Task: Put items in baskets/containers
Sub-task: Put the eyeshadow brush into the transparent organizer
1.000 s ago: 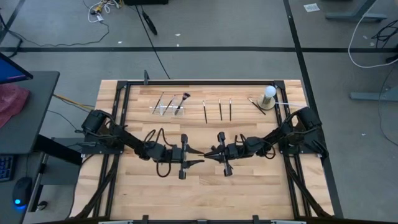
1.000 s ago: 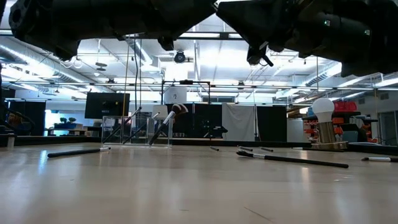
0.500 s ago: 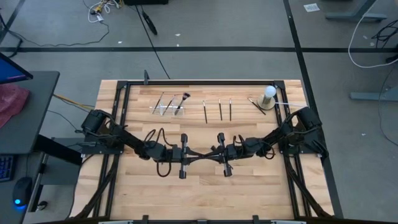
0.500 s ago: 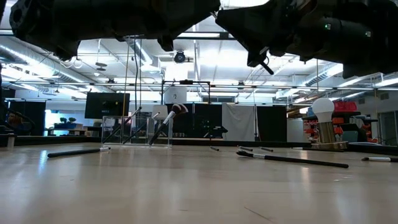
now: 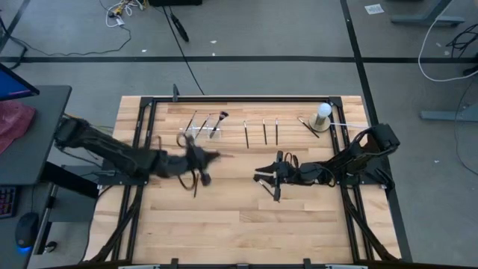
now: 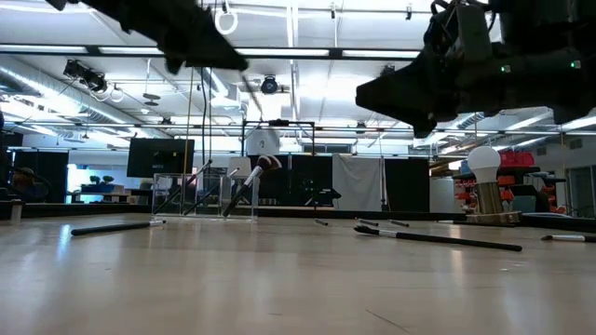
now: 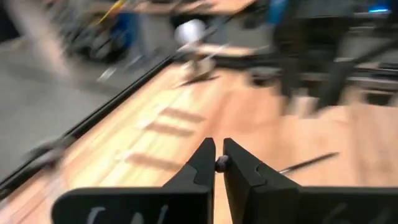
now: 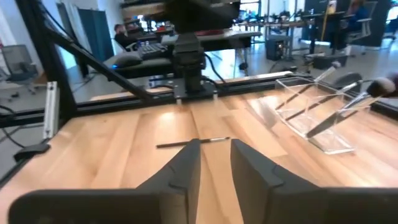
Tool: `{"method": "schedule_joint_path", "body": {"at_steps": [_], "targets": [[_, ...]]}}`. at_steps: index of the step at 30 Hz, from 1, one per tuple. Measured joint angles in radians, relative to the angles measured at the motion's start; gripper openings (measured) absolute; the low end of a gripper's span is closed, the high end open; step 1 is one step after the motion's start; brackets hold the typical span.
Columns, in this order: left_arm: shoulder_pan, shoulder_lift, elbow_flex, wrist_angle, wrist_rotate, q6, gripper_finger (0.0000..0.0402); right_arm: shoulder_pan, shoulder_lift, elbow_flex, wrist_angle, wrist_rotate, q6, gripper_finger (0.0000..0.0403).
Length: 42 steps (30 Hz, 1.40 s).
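Observation:
The clear holder [image 5: 200,128] stands at the far side of the table with three brushes leaning in it, and shows also in the right wrist view [image 8: 311,118]. My left gripper [image 5: 215,157] is just near of it, above the table, shut on a thin dark brush [image 5: 226,156]. My right gripper [image 5: 259,174] hovers open at mid-table, with nothing between its fingers [image 8: 215,155]. Three brushes [image 5: 264,131] lie side by side on the wood right of the holder. Another brush [image 8: 193,142] lies flat ahead of the right gripper. My left gripper pinches the brush between its two fingers near their free ends. The left wrist view shows only the brush's small round end [image 7: 220,163] in the narrow gap. In the high view a thin tip sticks out past the fingers toward the table's right. The brush is lifted clear of the table.
A white bulb-shaped object [image 5: 323,112] stands at the far right with a couple of brushes [image 5: 309,125] beside it. A long brush [image 6: 438,240] lies on the right part of the table and one [image 6: 116,226] on the left. A black frame [image 5: 224,99] rims the table.
The two grippers met at mid-table, the right one shut on the brush. My left gripper shut on the brush and my right gripper opened. My left gripper then rose and swung toward the far edge and the holder with the brush; my right gripper drew back slightly rightward.

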Motion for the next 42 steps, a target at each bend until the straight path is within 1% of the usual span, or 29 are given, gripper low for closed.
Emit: {"method": "schedule_joint_path", "body": {"at_steps": [3, 6, 8, 10, 13, 14, 17, 21, 22, 32, 42], "targets": [[0.117, -0.128, 0.015, -0.262, 0.014, -0.109, 0.0012, 0.001, 0.006, 0.0, -0.007, -0.004, 0.019, 0.0098], [0.242, -0.185, 0.095, -0.543, 0.036, -0.182, 0.0012, 0.001, 0.013, 0.0, -0.007, -0.004, 0.029, 0.0098], [0.31, -0.191, 0.168, -0.7, 0.052, -0.188, 0.0013, 0.0, 0.014, 0.0, -0.008, -0.004, 0.029, 0.0096], [0.377, -0.183, 0.241, -0.818, 0.087, -0.186, 0.0013, 0.001, 0.014, 0.0, -0.007, -0.004, 0.028, 0.0094], [0.479, -0.156, 0.328, -0.938, 0.166, -0.157, 0.0014, 0.001, 0.014, 0.0, -0.006, -0.004, 0.029, 0.0092], [0.511, -0.147, 0.345, -0.97, 0.178, -0.142, 0.0014, 0.001, 0.014, 0.0, -0.006, -0.004, 0.029, 0.0091], [0.6, -0.12, 0.364, -0.991, 0.209, -0.081, 0.0015, 0.001, 0.014, 0.0, -0.006, -0.004, 0.029, 0.0091], [0.69, -0.066, 0.364, -0.994, 0.336, 0.0, 0.0016, 0.001, 0.014, 0.0, -0.006, -0.004, 0.029, 0.0091], [0.703, -0.049, 0.364, -0.993, 0.35, 0.008, 0.0016, 0.001, 0.014, 0.0, -0.006, -0.004, 0.029, 0.0091], [0.755, 0.121, 0.363, -0.991, 0.355, 0.082, 0.0018, 0.001, 0.014, 0.0, -0.011, -0.004, 0.029, 0.009], [0.755, 0.219, 0.363, -0.975, 0.373, 0.085, 0.0018, 0.001, 0.015, 0.0, -0.014, -0.004, 0.029, 0.0089]]}}
